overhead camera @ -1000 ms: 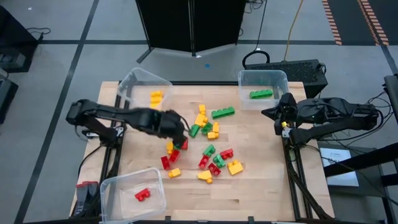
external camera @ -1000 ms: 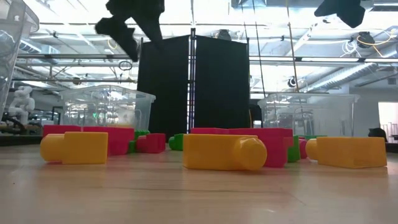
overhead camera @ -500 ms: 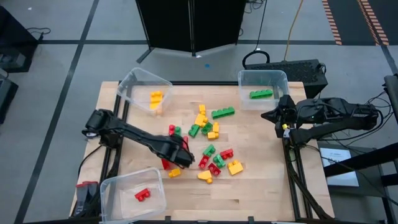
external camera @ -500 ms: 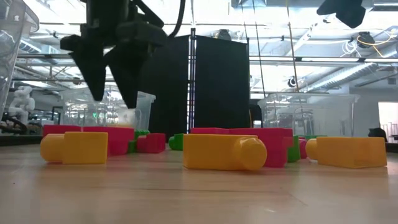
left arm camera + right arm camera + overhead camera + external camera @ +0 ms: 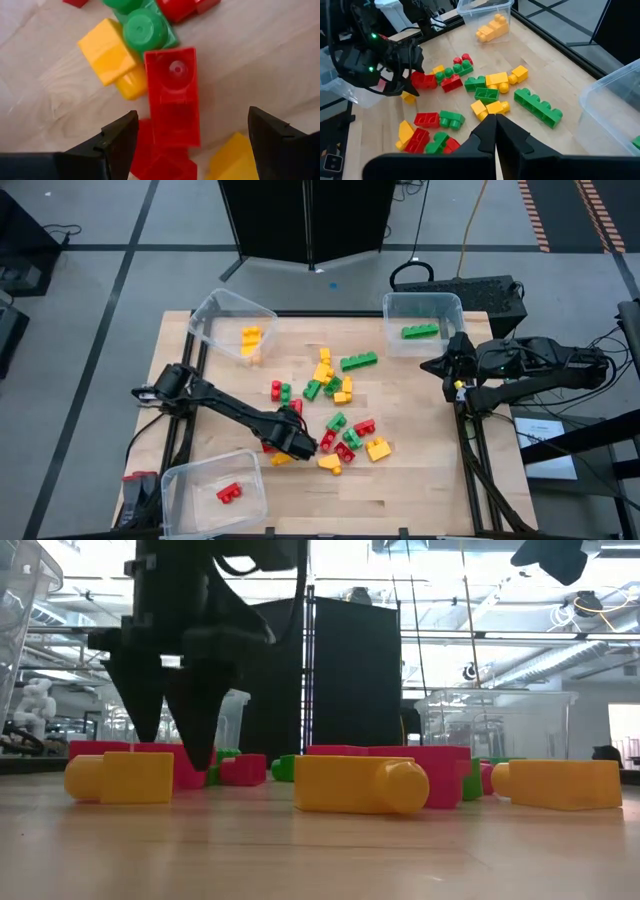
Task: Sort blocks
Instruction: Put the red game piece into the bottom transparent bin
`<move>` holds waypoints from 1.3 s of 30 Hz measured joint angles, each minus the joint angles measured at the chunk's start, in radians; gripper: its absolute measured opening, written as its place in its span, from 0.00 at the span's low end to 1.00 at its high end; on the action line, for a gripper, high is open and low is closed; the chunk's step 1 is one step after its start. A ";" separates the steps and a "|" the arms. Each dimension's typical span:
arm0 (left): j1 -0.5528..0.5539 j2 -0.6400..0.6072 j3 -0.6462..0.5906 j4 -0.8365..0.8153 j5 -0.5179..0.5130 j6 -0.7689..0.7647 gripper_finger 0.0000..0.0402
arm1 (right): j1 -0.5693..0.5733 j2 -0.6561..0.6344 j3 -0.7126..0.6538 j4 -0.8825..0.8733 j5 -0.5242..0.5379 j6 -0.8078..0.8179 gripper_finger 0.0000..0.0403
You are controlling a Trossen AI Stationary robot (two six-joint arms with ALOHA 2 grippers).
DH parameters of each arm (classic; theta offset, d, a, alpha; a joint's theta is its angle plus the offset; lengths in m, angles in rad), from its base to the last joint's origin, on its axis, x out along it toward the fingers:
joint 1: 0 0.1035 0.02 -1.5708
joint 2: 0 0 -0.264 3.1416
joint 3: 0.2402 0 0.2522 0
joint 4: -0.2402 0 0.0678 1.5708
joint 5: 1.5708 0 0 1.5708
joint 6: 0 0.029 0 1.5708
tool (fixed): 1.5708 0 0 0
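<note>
Red, yellow and green blocks [image 5: 335,395] lie scattered on the middle of the wooden table. My left gripper [image 5: 297,442] is open and points down at the near left edge of the pile. In the left wrist view its fingers [image 5: 117,142] stand on either side of a red block [image 5: 172,100] that lies hollow side up on the table, with a gap on each side. Next to that block lie a yellow block [image 5: 107,52] and a green block [image 5: 145,30]. My right gripper [image 5: 495,125] is shut and empty, held up at the table's right edge [image 5: 440,365].
Three clear bins stand on the table. The far left bin [image 5: 215,305] holds a yellow block, the far right bin [image 5: 423,302] holds a green block, and the near left bin [image 5: 205,468] holds a red block. Bare wood lies along the near edge.
My left gripper has come down from high above the table and moved toward the near edge, tipping to point more steeply down. It now stands low over the red block and has stayed open. No block has moved.
</note>
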 joint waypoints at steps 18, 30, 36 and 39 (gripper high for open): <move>0.072 0.046 0.001 0.040 0.022 0.117 0.31 | 0.000 0.000 0.000 -0.033 0.000 -0.023 0.02; 0.075 0.046 0.071 0.033 0.019 0.189 0.07 | 0.000 0.000 0.000 -0.036 0.000 -0.027 0.02; 0.074 0.046 0.229 -0.102 -0.007 0.259 0.06 | 0.000 0.000 0.000 -0.036 0.001 -0.036 0.02; 0.073 0.046 0.357 -0.217 -0.038 0.319 0.06 | 0.000 0.000 0.000 -0.036 0.001 -0.049 0.02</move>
